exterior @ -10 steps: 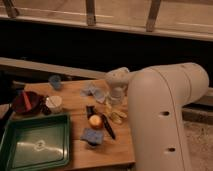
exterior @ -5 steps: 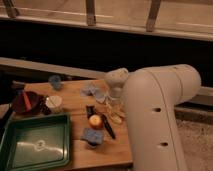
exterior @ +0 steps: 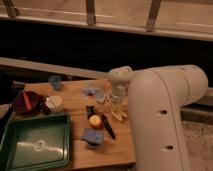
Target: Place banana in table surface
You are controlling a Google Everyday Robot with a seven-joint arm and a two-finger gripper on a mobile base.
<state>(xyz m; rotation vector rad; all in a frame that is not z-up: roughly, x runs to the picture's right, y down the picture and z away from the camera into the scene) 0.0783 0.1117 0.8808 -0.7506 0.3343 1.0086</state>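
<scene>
The pale yellow banana [exterior: 116,112] lies on the light-brown wood table surface [exterior: 75,102], near its right edge, seen as two slender curved lobes. My gripper [exterior: 118,96] hangs at the end of the white arm [exterior: 160,115], directly above and just behind the banana, close to it. Whether it touches the banana does not show. A dark knife [exterior: 108,126] lies just left of the banana, and a round orange fruit [exterior: 95,120] sits beside the knife.
A dark green tray [exterior: 35,144] fills the front left of the table. A red bowl [exterior: 26,101], a white cup [exterior: 53,102], a blue cup [exterior: 55,81] and blue crumpled packets [exterior: 95,92] [exterior: 92,135] stand around. A dark wall and a railing rise behind.
The big white arm link shifted slightly left, then back right. The gripper stays over the banana's spot at the right of the table. The other objects have not moved.
</scene>
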